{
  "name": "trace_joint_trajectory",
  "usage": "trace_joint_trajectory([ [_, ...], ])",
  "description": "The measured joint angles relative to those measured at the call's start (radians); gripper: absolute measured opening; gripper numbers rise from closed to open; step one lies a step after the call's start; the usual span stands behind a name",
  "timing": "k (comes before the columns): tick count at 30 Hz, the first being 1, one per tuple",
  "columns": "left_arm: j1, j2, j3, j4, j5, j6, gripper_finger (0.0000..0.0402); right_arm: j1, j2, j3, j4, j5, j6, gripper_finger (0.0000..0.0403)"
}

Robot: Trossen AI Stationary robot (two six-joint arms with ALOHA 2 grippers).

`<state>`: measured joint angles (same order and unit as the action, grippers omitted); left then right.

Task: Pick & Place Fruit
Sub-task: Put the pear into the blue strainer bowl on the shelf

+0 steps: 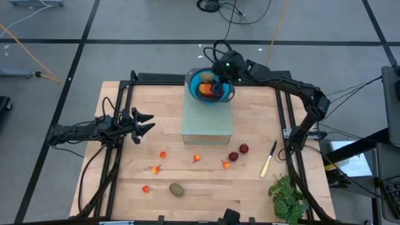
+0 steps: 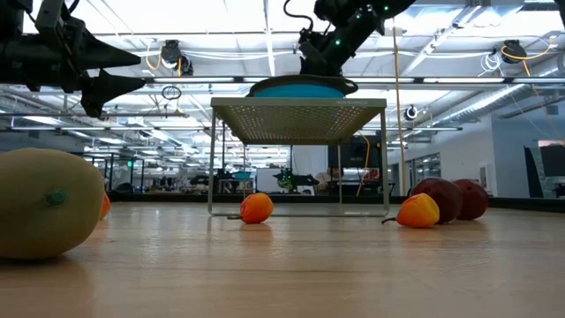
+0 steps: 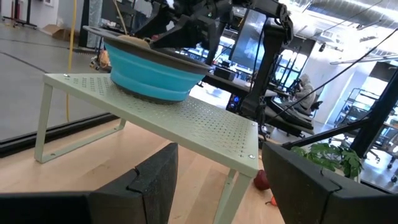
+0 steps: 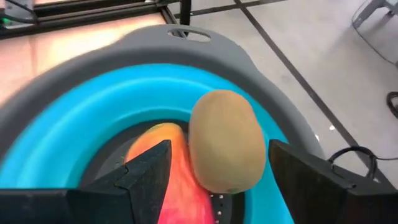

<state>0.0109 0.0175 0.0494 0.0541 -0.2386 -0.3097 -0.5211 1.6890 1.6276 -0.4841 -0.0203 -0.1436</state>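
Wooden desk carried a raised perforated stand holding the blue bowl at upper centre. My right end effector hung spread above it, a brownish-green oval resting inside beside the orange-red oblong, apparently about to be grasped. Other fruit waited lower centre; my left end effector idled spread at left.

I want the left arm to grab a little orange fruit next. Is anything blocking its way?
Nothing visible does. The left gripper hangs open over bare wood, and the nearest small orange fruit lies in the open just beyond it, apart from the metal stand.

Dark jointed arms (black cables trailing) — green light.
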Motion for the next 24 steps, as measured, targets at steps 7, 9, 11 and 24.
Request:
trace_joint_trajectory([
  [7,0.0,0.0,0.0,0.001,0.0,0.0,0.0234,0.03,-0.045,0.0,-0.037,0.003,0.002,0.0243],
  [9,0.0,0.0,0.0,0.001,0.0,0.0,0.0234,0.043,-0.053,0.0,-0.044,0.028,0.01,0.0233],
  [11,0.0,0.0,0.0,0.001,0.0,0.0,0.0234,0.053,-0.064,0.0,-0.072,0.05,0.011,0.0221],
  [24,0.0,0.0,0.0,0.001,0.0,0.0,0.0234,0.144,-0.11,-0.001,-0.144,0.046,0.009,0.0105],
])
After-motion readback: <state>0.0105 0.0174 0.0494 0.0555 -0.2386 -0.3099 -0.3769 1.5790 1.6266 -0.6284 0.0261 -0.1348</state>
